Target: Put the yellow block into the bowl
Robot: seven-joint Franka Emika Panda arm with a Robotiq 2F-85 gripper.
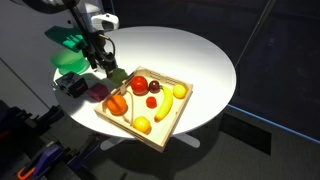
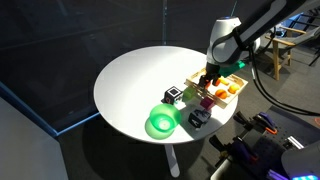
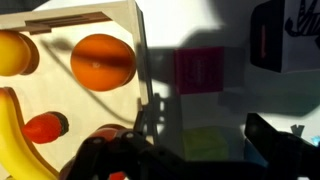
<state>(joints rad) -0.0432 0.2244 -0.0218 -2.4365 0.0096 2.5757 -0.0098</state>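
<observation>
The yellow block (image 3: pixel 205 143), a pale yellow-green cube, lies in shadow on the white table in the wrist view. My gripper (image 3: pixel 210 140) is open, with one dark finger on each side of the block. In both exterior views the gripper (image 1: pixel 101 68) (image 2: pixel 207 80) hangs low at the edge of the wooden tray. The green bowl (image 1: pixel 68 58) (image 2: pixel 160 124) stands on the table a short way from the gripper. It is out of the wrist view.
A magenta-pink cube (image 3: pixel 198 70) (image 1: pixel 97 92) sits just beyond the yellow block. The wooden tray (image 3: pixel 90 20) (image 1: pixel 165 131) holds an orange (image 3: pixel 100 60), a banana and other fruits. Black cubes (image 2: pixel 172 95) (image 2: pixel 197 118) stand near the bowl.
</observation>
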